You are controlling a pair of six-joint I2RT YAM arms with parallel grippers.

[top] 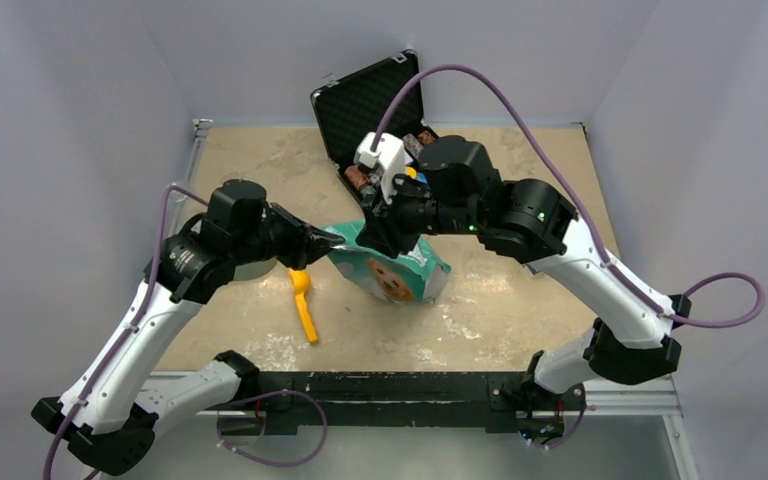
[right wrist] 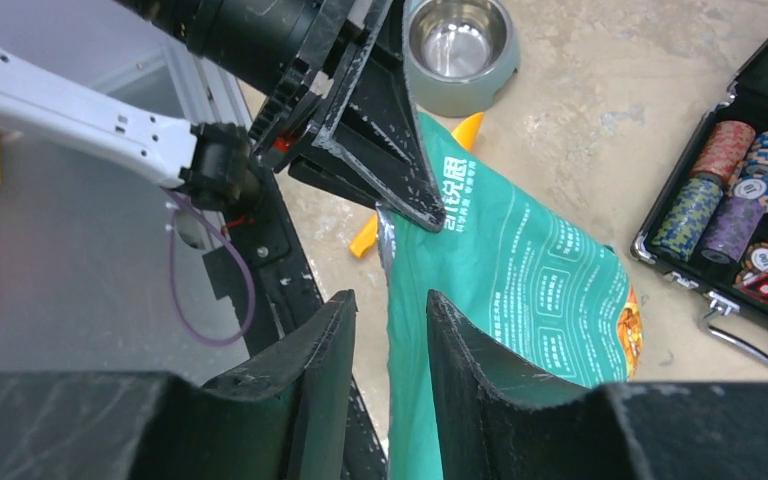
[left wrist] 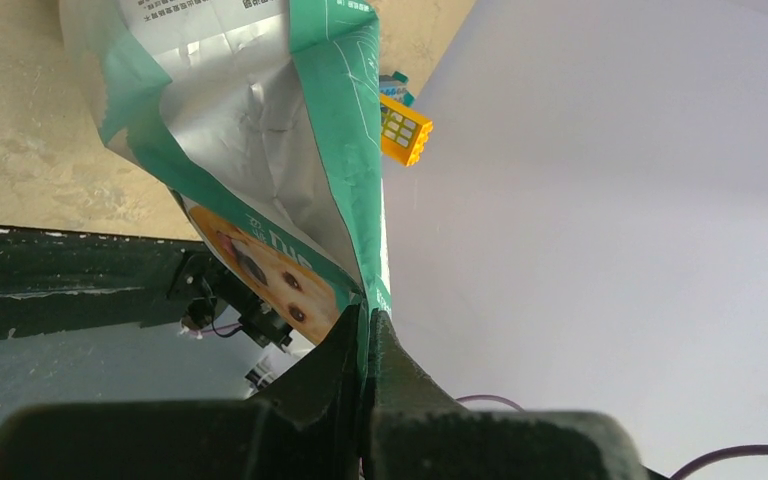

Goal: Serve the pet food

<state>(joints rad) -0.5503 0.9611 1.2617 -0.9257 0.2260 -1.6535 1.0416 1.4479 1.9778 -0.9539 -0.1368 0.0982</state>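
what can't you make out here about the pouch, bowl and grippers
- Kibble: none shows in any view; the pouch walls hide its contents.
- Bowl: top view, the left arm covers almost all of it.
- Right gripper: top view, its fingers hide part of the pouch.
- Yellow scoop: top view, its upper end runs under the left gripper.

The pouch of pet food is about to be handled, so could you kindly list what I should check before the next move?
1. Left gripper clamped on the pouch edge: ok.
2. Right gripper gripping the pouch: not ok, its jaws stand apart on either side of the edge.
3. Pouch top opened: cannot tell.
4. Bowl upright and empty: ok.
5. Scoop lying free beside the pouch: ok.
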